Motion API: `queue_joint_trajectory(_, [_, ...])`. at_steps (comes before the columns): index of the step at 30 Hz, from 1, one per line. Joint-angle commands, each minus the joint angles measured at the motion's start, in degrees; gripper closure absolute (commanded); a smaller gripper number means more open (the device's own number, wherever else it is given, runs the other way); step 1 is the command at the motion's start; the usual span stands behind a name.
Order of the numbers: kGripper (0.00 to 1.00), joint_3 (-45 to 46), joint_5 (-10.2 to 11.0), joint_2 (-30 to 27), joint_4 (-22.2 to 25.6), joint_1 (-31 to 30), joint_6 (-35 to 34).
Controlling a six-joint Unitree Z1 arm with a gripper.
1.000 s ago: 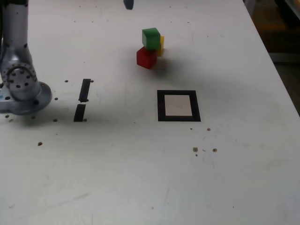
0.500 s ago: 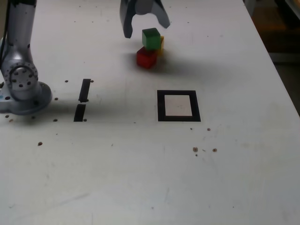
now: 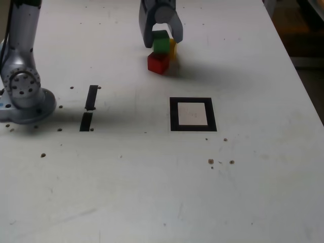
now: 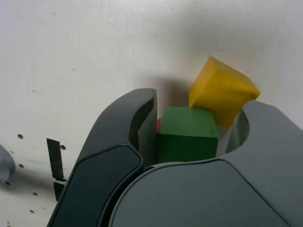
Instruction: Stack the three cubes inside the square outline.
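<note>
Green cube (image 3: 161, 42) is sitting on the red cube (image 3: 158, 63), yellow cube (image 3: 173, 47) leaning just behind. Gripper (image 3: 162, 40) is straddling the green one, jaws narrow, apparently gripping it. Square outline (image 3: 193, 114) is lying nearer the camera on the counter (image 3: 152, 177). Risk: one jaw crowding the yellow cube, toppling it.

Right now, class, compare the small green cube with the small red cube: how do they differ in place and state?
The green cube sits on top, raised off the white table; the red cube rests on the table beneath it. The grey gripper has its fingers on either side of the green cube, while the red cube is free of them. Both look the same size, and both lie outside the black square outline.
</note>
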Motion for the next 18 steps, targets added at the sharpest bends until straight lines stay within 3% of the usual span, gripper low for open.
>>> queue_joint_trajectory(1, [0.58, 0.0, -0.4, 0.4, -0.2, -0.1, 0.0])
queue_joint_trajectory(4, [0.66, -0.1, -0.3, 0.1, -0.4, -0.1, 0.0])
queue_joint_trajectory(8, [0.76, -0.5, 1.9, -2.8, 0.5, 0.1, 0.0])
queue_joint_trajectory(13, [0.79, 0.4, 4.7, -6.8, 2.8, 2.4, 1.3])
queue_joint_trajectory(18, [0.79, 4.3, 5.3, -5.9, 0.2, 6.9, 4.1])
